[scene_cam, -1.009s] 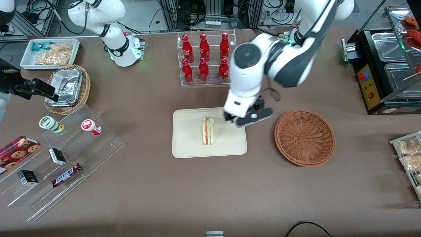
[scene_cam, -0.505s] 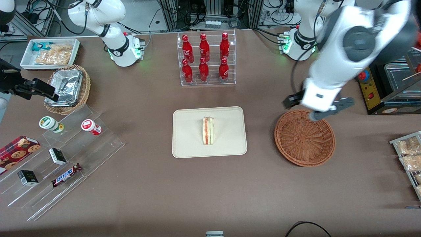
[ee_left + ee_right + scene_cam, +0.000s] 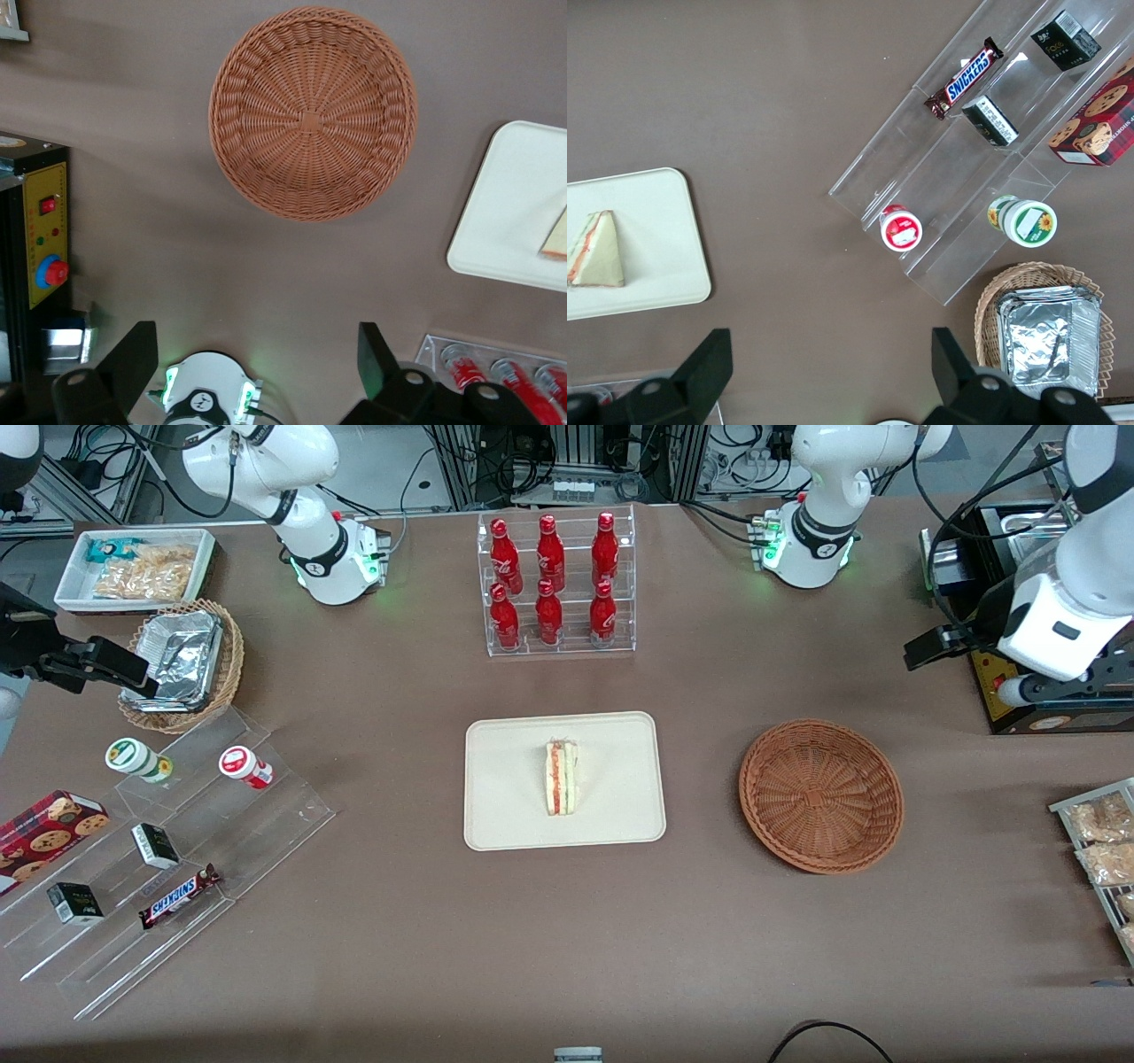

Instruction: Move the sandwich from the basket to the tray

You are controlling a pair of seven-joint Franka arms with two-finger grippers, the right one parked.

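Front view shows the sandwich [image 3: 562, 778] resting mid-tray [image 3: 509, 815], near the worktop's centre, its long axis running from the bottle-rack edge toward the camera edge, red-and-green cut face turned up. The basket [image 3: 820, 794] sits bare beside the tray. The gripper [image 3: 257, 359] hangs released, fingers spread, high near the working arm's edge, past the basket. Little risk seems left: the wedge stands on a narrow side and a table knock might topple it.
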